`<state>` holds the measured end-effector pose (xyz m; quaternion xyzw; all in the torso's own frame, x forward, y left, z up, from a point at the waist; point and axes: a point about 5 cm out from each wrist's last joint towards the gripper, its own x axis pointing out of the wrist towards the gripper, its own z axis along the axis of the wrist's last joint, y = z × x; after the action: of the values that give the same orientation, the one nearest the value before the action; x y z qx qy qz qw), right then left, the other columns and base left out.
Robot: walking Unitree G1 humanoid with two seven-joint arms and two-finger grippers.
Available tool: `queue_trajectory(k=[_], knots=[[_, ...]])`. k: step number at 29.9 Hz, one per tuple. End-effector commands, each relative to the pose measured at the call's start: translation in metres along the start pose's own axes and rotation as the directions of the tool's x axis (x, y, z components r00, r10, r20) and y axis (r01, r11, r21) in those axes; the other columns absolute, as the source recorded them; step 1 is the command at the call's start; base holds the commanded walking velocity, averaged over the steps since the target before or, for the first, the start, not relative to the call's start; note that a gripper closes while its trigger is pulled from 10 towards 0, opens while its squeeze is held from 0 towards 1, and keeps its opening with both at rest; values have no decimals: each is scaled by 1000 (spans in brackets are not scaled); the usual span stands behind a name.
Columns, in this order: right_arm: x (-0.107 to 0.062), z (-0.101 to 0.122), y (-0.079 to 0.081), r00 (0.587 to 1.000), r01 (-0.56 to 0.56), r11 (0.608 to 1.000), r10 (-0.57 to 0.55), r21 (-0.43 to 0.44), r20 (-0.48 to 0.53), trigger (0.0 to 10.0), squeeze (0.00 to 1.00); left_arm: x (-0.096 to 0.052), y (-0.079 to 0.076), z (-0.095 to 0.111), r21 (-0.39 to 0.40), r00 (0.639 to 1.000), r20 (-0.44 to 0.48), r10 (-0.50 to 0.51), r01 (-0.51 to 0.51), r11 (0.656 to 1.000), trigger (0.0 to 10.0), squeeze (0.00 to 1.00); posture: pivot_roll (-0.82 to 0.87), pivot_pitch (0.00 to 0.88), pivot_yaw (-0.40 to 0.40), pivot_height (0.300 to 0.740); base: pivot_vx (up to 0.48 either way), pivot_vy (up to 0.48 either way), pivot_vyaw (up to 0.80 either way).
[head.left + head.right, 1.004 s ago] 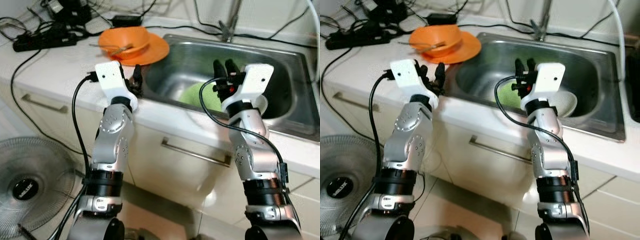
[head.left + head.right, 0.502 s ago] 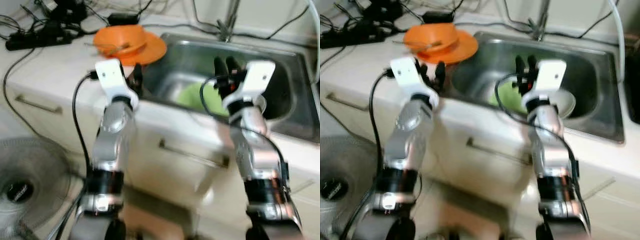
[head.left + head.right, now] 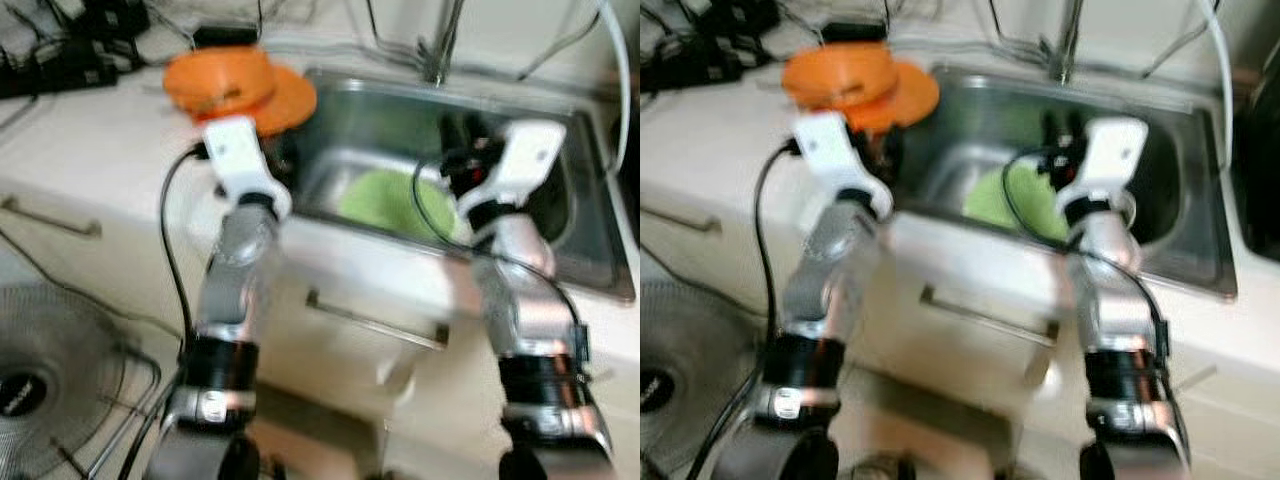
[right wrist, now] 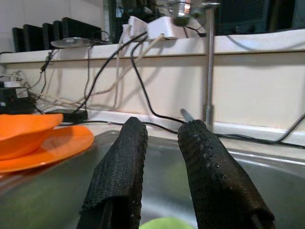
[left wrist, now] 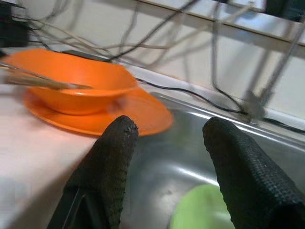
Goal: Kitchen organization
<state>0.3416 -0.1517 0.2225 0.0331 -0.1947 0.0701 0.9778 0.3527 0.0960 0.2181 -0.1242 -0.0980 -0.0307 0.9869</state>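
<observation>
An orange bowl (image 3: 218, 78) with a utensil (image 5: 43, 82) in it sits on an orange plate (image 3: 290, 100) on the counter, just left of the steel sink (image 3: 370, 120). A green plate (image 3: 385, 198) lies on the sink floor. My left gripper (image 3: 285, 160) is held at the sink's left rim, next to the orange plate; its fingers (image 5: 112, 157) stand wide open and empty. My right gripper (image 3: 462, 135) hovers over the sink above the green plate (image 4: 164, 223), open by a narrow gap with nothing between the fingers. The eye views are blurred.
A faucet (image 3: 440, 45) rises behind the sink. Black power strips and cables (image 3: 60, 60) crowd the counter's back left. A cabinet front with a bar handle (image 3: 375, 320) is below the counter. A floor fan (image 3: 40, 370) stands at lower left.
The whole picture has shifted and blurred, so the camera has moved closer to the sink. Both arms are still raised but have moved and turned a little, and both grippers remain empty.
</observation>
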Motion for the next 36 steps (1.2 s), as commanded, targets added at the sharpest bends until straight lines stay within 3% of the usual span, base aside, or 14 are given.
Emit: queue_trajectory(k=[1,28,36], knots=[[1,0,5,1000,-21,1000,21,6,0,10000,0,0,5,3,4,1000,13,26,-26,1000,10000,0,13,114,12,740,270,0,0],[1,-2,6,1000,-26,1000,27,12,-16,10000,0,0,6,4,3,999,15,31,-31,1000,10000,0,9,113,14,740,267,0,0],[2,-4,7,999,-36,999,37,21,-32,10000,0,0,5,4,-6,999,20,25,-25,1000,10000,0,11,104,15,740,193,0,-800]])
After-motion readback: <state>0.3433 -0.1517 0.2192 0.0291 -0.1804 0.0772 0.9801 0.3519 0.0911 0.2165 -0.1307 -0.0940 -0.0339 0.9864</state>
